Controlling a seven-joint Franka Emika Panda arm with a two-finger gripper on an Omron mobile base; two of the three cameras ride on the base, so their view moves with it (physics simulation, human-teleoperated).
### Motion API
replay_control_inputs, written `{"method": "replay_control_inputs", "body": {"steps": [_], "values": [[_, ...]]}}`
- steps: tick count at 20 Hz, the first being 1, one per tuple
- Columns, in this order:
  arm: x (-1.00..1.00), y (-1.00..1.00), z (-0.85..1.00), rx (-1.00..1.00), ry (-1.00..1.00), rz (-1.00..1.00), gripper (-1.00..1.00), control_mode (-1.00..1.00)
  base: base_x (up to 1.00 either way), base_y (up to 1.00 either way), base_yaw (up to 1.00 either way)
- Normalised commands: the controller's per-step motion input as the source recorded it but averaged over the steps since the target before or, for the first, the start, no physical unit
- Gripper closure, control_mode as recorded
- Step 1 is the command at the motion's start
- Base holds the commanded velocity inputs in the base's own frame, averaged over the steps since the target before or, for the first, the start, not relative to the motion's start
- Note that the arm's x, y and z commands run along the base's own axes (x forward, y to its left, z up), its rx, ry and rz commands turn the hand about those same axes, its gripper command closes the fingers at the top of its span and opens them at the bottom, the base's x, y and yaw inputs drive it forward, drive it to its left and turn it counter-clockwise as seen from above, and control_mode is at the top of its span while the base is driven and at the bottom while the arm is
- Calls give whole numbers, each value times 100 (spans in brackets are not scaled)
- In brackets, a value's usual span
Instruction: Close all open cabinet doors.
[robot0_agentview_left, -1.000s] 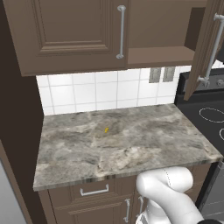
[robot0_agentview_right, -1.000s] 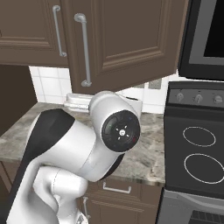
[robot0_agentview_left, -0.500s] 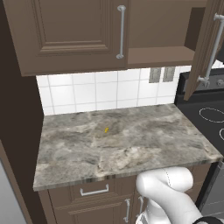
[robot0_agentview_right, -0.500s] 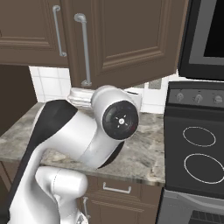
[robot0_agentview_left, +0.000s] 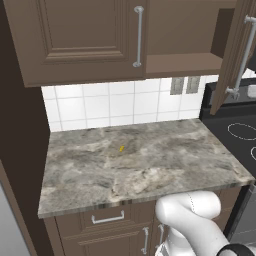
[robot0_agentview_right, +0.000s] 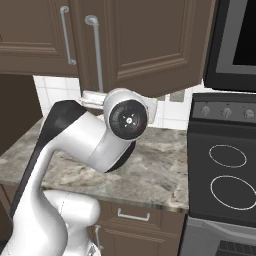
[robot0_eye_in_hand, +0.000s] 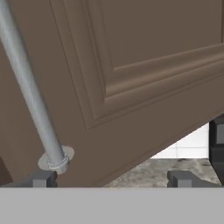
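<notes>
Facing open cabinet door (robot0_eye_in_hand: 144, 74), pincer (robot0_eye_in_hand: 111, 178) spread.

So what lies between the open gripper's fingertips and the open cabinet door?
Nothing: in the hand view the gripper faces the open cabinet door with a bare gap.

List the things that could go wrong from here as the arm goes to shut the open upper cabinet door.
1. The open gripper sits right by the open cabinet door's lower edge, near the handle; a finger could snag the handle's lower mount instead of pushing the panel.
2. A push near the bottom corner may slip under the door.
3. The door hangs out beside the stove; a partial push would leave it ajar.
</notes>
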Motion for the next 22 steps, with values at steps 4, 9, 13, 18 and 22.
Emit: {"method": "replay_control_inputs", "body": {"steps": [4, 9, 13, 18, 22], "values": [[36, 14, 0, 0, 0, -4, -100, -100, 0, 0, 0], [34, 17, 0, 0, 0, -3, -100, -100, 0, 0, 0], [39, 20, 0, 0, 0, -3, -100, -100, 0, 0, 0], [38, 24, 0, 0, 0, -3, -100, -100, 0, 0, 0], [34, 29, 0, 0, 0, -5, -100, -100, 0, 0, 0]]}}
